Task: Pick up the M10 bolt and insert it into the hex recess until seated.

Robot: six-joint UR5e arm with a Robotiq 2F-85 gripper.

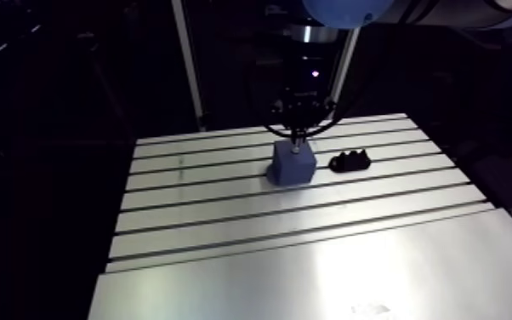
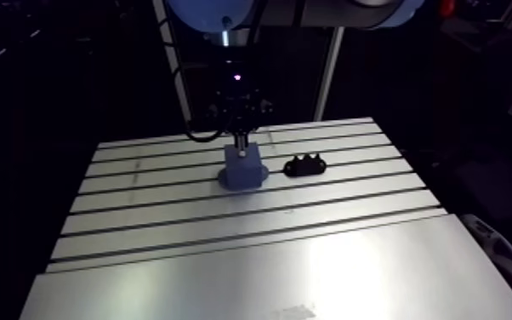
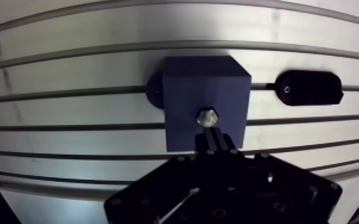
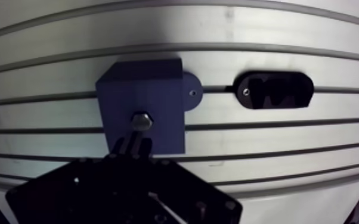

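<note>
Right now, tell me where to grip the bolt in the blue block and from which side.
Take the bolt by its hex head, across two opposite flats, coming straight down from above. Only the head shows on top of the blue block; the rest is hidden inside.

Block and holder side by side on the table's far half

In the arm view the block [image 1: 293, 166] stands on the table [image 1: 225, 221] toward the far edge, about midway between the left and right edges. The holder [image 1: 351, 161] lies just to the block's right, apart from it. The wrist view shows both along the same slot, and the block's foot tab [image 3: 154, 89] juts out on the side away from the holder. The bolt [image 3: 207, 117] sits at the block's top face, directly ahead of the gripper [image 3: 212, 138], which hangs over the block.
</note>
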